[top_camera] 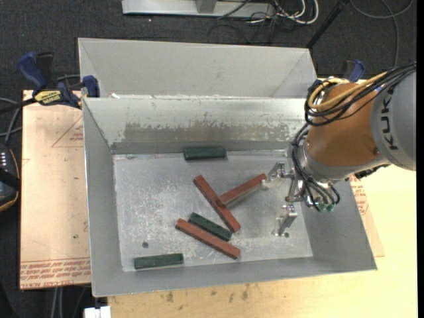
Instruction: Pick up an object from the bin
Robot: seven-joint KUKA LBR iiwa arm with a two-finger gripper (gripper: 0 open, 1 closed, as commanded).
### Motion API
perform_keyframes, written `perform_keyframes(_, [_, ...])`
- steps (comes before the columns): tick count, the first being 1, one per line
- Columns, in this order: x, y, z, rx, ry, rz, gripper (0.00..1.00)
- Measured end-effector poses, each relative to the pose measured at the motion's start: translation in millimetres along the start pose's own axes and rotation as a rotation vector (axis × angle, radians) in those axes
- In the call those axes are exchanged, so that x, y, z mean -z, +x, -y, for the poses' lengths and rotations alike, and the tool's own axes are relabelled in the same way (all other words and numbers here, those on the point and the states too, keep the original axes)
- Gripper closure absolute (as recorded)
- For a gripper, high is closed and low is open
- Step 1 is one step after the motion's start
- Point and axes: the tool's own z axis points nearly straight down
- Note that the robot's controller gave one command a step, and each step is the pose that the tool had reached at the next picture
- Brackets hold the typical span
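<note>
My gripper (280,199) hangs low over the bin's right side, below the orange cover. It is open, with nothing between its fingers. Its far fingertip (272,176) is right by the upper right end of a slanted red bar (242,189); whether they touch I cannot tell. The near fingertip (285,222) stands over bare bin floor. A second red bar (216,202) lies left of the first, its middle meeting the first's lower end. A dark green bar (211,225) lies just below them, to the left of the gripper.
A long red bar (207,238) lies in front of the green one. Another green bar (205,154) rests against the back wall, and a third (158,261) lies at the front left. The arm's orange cover overhangs the bin's right wall.
</note>
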Motion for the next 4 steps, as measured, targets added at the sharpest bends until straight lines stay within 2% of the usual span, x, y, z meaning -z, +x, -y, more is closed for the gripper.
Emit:
perform_keyframes(1, [4.3, -1.8, -0.1, 0.001, 0.001, 0.007, 0.00])
perform_keyframes(2, [-16.5, -39.1, -33.8, 0.065, 0.003, 0.013, 0.00])
perform_keyframes(3, [-60.3, -64.7, -38.2, 0.444, 0.003, 0.019, 1.00])
perform_keyframes(4, [-60.3, -64.7, -38.2, 0.444, 0.003, 0.019, 1.00])
